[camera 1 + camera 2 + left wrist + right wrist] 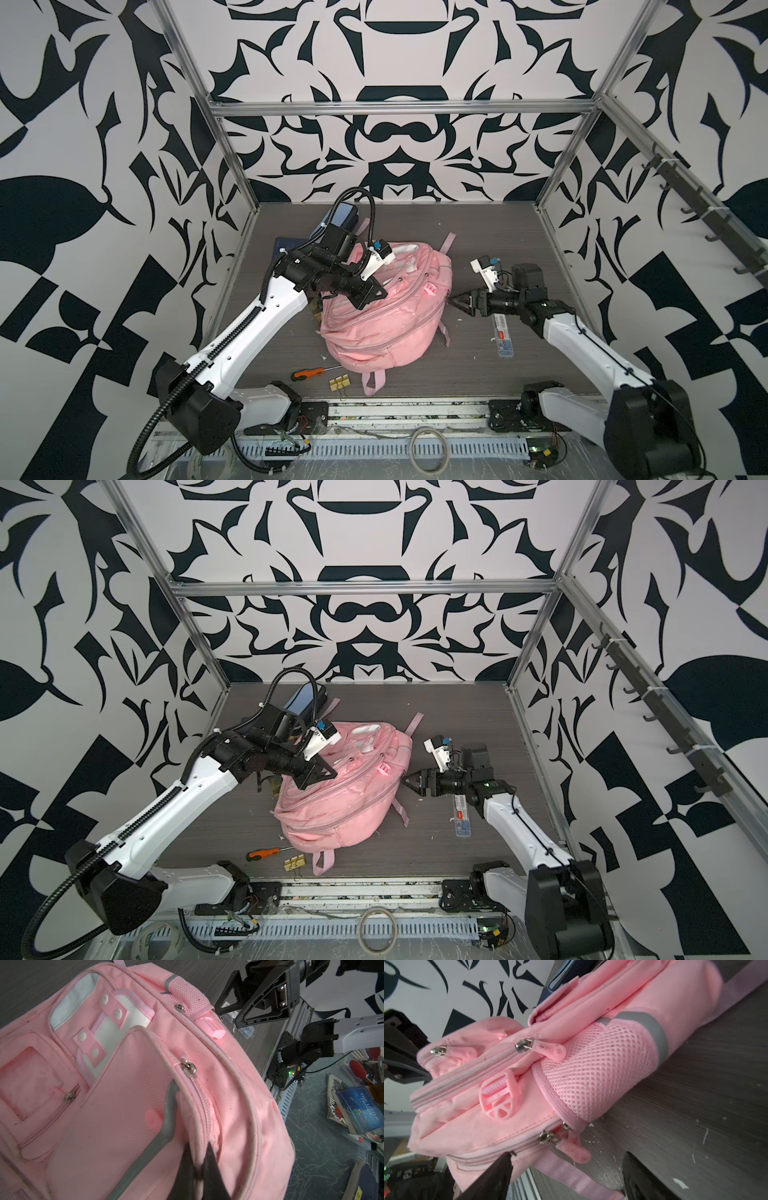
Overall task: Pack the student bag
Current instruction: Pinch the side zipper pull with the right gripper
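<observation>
The student bag (386, 324) (340, 808) is a large pink backpack lying in the middle of the dark table in both top views. My left gripper (382, 293) (333, 775) rests on its upper left part. In the left wrist view that gripper (200, 1147) is shut on a fold of pink fabric at the edge of a zip pocket. My right gripper (451, 298) (405, 778) hovers at the bag's right side, open. In the right wrist view a pink zip pull (574, 1151) lies between its spread fingertips (503, 1161), beside the mesh side pocket (596, 1072).
An orange-handled screwdriver (307, 372) and gold binder clips (340, 383) lie in front of the bag. A clear narrow plastic box (503, 338) lies under the right arm. A blue case (345, 214) and a dark blue book (289, 245) sit behind the left arm.
</observation>
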